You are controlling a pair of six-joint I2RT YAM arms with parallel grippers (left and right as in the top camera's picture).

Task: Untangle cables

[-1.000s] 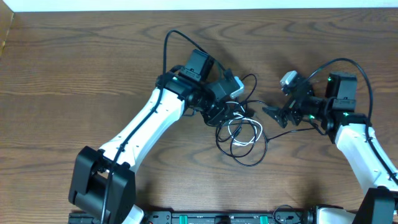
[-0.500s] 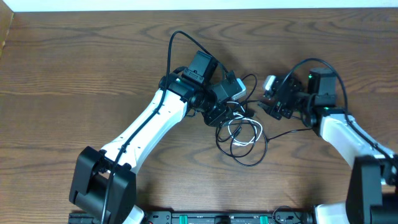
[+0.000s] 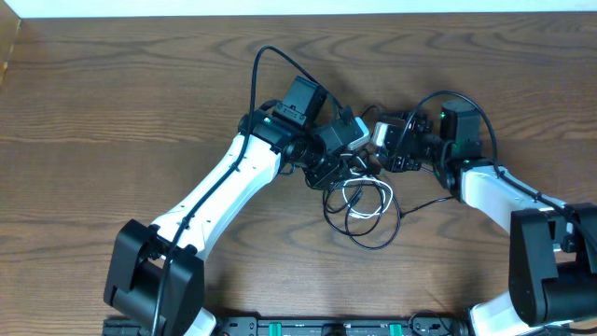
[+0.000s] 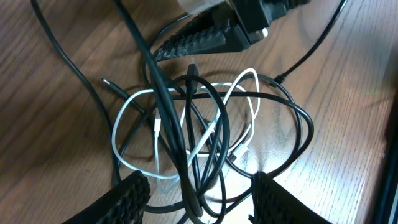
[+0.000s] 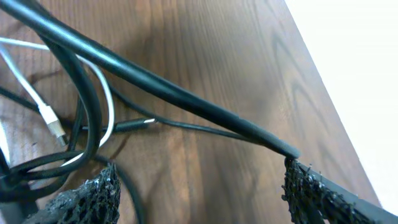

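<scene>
Three cables [image 4: 214, 134], two black, one white, lie tangled; left gripper [image 4: 200, 194], right gripper [image 5: 200, 190] both apart

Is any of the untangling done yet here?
Nothing done: the white cable and black cables lie looped through each other in one pile. In hand: the left tool stands open over the pile, the right tool open beside it. Left: separating them all.

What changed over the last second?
The right gripper swept left across the table, right up to the cables beside the left gripper, jaws open. Nothing visibly grabbed or released. The left gripper and the cables stayed put.
</scene>
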